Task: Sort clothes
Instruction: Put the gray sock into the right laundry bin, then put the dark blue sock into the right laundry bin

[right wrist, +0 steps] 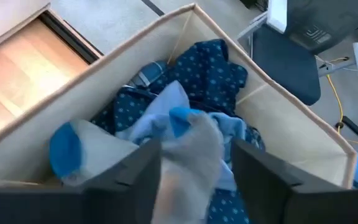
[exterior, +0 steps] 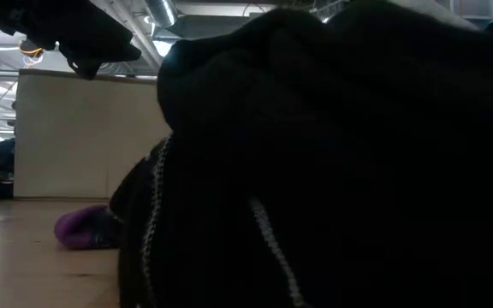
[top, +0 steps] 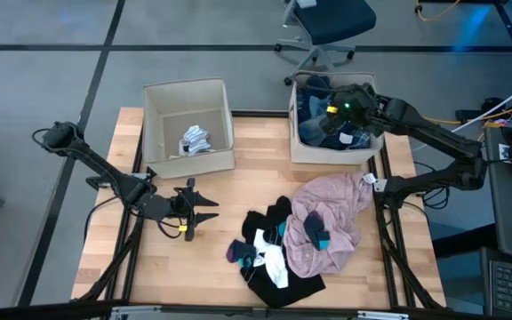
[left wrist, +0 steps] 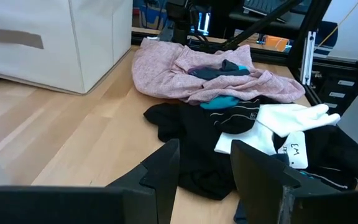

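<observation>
Sorting partly done, by appearance. Right beige box (top: 302,151) already stocked with navy dotted fabric (right wrist: 219,65); left beige box (top: 154,120) holding only a small grey-white bundle (top: 196,140). Still unsorted on the wooden desk (top: 238,191): pale pink garment (top: 327,213), black pieces (top: 283,284), white sock (left wrist: 291,118).

Right end effector (right wrist: 191,165) over the right box, releasing a pale blue-tipped sock (right wrist: 185,143). Left end effector (left wrist: 204,165) raised left of the pile, spread, empty.

Grey floor and office chair (top: 327,22) beyond.

Navy dotted fabric (right wrist: 219,65) in beige box (top: 302,151). Pale pink garment (top: 327,213), black pieces (top: 287,286), white sock (left wrist: 291,118), purple item (exterior: 80,229). Light wood tabletop (top: 212,276).
</observation>
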`<state>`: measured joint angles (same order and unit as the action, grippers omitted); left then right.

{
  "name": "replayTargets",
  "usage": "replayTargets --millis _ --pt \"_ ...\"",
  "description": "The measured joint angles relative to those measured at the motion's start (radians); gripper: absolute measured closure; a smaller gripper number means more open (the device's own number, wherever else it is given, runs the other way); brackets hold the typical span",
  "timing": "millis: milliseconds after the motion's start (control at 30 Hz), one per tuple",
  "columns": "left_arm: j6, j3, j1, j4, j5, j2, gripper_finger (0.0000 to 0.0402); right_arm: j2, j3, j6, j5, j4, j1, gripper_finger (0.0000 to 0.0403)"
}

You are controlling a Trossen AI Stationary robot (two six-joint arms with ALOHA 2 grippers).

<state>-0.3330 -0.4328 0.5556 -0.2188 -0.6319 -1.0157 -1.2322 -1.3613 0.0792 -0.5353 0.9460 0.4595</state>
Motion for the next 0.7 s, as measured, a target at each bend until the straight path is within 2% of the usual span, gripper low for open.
replayTargets --millis 167,333,500,700 --pt "0.0 0.0 0.0 0.0 0.0 0.0 0.0266 0.037 0.0 0.004 0.041 0.001 -0.002 0.0144" --pt "0.0 0.0 0.0 0.0 0.0 0.0 0.0266 0.065 0.0 0.073 0.216 -0.008 -0.07 0.0123" --pt "0.008 0.0 0.0 -0.001 0.0 0.0 0.0266 0.048 0.042 0.072 0.317 -0.113 -0.248 0.0123" --pt "0.009 0.0 0.0 -0.001 0.0 0.0 0.0266 -0.003 0.18 0.048 0.33 -0.402 -0.463 0.0123"
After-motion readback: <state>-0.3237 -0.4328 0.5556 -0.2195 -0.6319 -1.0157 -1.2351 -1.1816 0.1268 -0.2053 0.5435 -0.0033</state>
